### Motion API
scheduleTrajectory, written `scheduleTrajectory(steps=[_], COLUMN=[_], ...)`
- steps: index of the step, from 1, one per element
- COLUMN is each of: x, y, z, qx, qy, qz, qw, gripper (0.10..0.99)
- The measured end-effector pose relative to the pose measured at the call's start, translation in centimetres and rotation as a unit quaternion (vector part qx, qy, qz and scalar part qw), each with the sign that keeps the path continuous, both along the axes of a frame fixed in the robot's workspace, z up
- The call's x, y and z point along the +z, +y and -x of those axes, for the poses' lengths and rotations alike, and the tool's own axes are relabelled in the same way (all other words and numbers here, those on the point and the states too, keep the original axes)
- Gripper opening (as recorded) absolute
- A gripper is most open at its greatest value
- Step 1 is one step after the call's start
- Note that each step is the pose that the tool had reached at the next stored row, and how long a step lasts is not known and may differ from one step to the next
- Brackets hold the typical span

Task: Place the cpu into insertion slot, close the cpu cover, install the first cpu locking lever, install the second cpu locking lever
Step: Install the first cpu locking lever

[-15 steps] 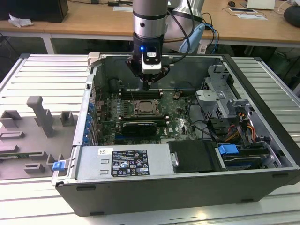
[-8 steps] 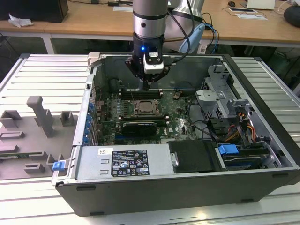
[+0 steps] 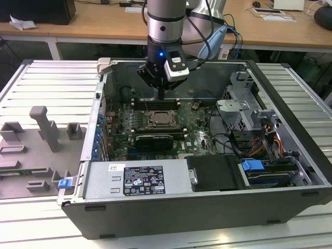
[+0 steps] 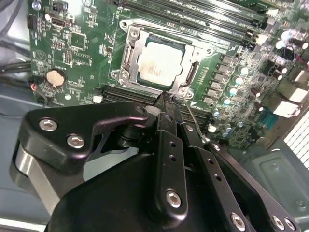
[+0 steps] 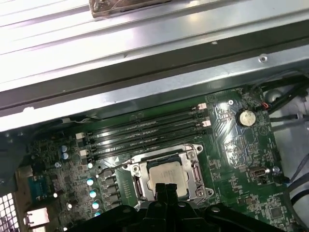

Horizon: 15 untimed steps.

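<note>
— One question: where's the cpu (image 3: 164, 119)?
— Seated on the motherboard (image 3: 199, 127), mid-frame in the exterior view, cpu cover (image 4: 129, 50) down around it.
— Your gripper (image 4: 166, 99)?
— Fingers pressed together, holding nothing, just beside the cover.

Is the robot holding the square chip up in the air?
No, the cpu lies in its socket on the green board, not between the fingers.

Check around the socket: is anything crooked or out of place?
The cpu sits square within the flat cpu cover. One thin locking lever sticks out loose at the cover's corner beside the pincer, apparently unlatched.
</note>
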<state>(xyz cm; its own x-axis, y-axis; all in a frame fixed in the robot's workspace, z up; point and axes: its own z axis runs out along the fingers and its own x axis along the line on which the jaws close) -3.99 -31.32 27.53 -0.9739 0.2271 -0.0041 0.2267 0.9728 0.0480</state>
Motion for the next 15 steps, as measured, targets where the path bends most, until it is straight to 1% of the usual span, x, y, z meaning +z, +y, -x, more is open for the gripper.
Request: scheduleTrajectory(steps=[4,5,8,10,11,13,14,15], x=[0.00,0.00,0.00,0.00,0.00,0.00,0.00,-0.01], y=[0.00,0.00,0.00,0.00,0.00,0.00,0.00,0.00], z=[0.00,0.00,0.00,0.00,0.00,0.02,0.07,0.13], qx=[0.026,0.039,0.063,0.080,0.093,0.122,0.130,0.133], qy=[0.0000,0.0000,0.0000,0.0000,0.0000,0.0000,0.0000,-0.0001], qz=[0.0000,0.0001,0.0000,0.0000,0.0000,0.0000,0.0000,0.0000], qw=[0.9997,0.9993,0.9980,0.9968,0.9957,0.9926,0.9916,0.9912], gripper=[0.102,0.102,0.102,0.102,0.102,0.102,0.102,0.102])
